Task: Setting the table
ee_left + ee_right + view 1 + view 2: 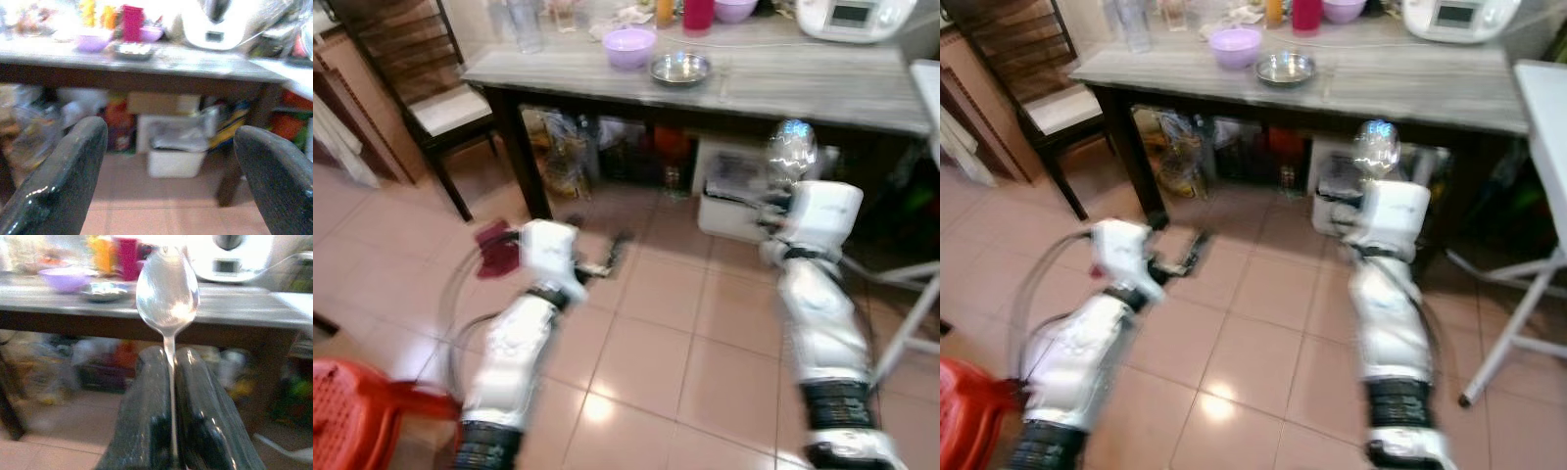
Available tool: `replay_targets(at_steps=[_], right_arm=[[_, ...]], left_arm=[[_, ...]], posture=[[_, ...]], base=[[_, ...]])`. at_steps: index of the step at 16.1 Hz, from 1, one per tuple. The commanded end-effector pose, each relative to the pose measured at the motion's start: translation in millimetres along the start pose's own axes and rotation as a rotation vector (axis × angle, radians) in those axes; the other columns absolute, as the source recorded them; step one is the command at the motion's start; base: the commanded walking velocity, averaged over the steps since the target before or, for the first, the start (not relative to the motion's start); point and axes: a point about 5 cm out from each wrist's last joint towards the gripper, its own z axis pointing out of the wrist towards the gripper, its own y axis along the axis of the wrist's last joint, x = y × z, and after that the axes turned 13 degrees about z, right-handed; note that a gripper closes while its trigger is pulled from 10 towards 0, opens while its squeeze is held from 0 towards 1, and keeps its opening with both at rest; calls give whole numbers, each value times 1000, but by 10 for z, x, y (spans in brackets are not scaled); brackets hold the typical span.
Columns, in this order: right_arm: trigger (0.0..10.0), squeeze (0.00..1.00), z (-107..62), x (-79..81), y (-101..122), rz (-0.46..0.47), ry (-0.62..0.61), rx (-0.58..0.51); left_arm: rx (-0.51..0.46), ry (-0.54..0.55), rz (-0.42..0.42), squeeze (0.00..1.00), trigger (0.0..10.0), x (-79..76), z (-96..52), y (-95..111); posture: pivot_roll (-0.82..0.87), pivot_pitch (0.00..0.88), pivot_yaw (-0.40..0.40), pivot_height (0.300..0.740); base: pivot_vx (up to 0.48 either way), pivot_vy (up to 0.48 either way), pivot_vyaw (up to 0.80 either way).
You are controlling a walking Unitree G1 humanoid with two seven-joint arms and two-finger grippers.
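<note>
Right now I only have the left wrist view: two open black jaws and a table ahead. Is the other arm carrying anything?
Observer: Yes. The right gripper is shut on a metal spoon, bowl end up.
Operator: I see a metal dish on the table. Where does it sit relative to the arms?
Observer: From the head camera, the metal dish lies on the grey table ahead, between the two arms, beside a purple bowl.
Operator: Anything near the robot's left side?
Observer: A red plastic stool stands on the floor by the left arm, and a dark wooden chair at the table's left end.
</note>
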Motion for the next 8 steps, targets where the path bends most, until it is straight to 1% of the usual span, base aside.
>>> replay_targets(at_steps=[1, 7, 8], right_arm=[[10000, 0, 1, -128, 37, -17, -34, -14], [10000, 0, -11, -147, 38, -10, -47, -15], [10000, 0, -12, -153, 39, -10, -47, -14]], left_arm=[[-28, -34, -4, 0, 10000, -96, 53, 67], [-32, -47, -8, 0, 10000, -126, 69, 82], [-29, -49, -10, 0, 10000, -138, 69, 76]], posture=[[-170, 125, 58, 740], [-175, 126, 64, 740], [-175, 127, 61, 740]], base=[[480, 0, 0], [480, 0, 0], [480, 0, -481]])
